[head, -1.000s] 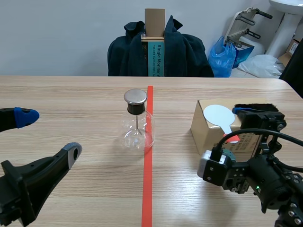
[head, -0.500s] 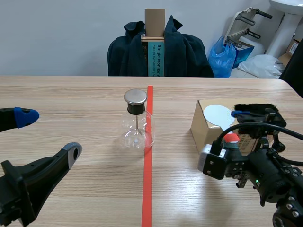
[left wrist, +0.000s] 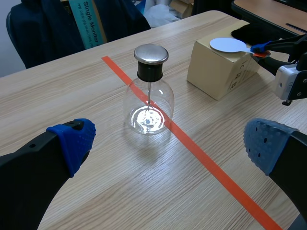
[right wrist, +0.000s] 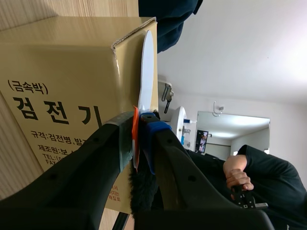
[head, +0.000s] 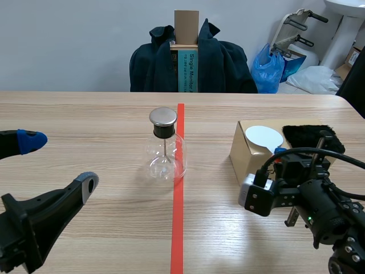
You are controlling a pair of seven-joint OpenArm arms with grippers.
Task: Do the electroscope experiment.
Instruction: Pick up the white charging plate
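The electroscope is being supported upright by the table, at the red tape line. The white disc paddle, lying atop the cardboard box, is being clenched at its orange handle by the right gripper. The left gripper is being held agape, with the electroscope ahead of it.

Past the table, a dark jacket wraps a tall teal box; blue plastic bag just beside it.
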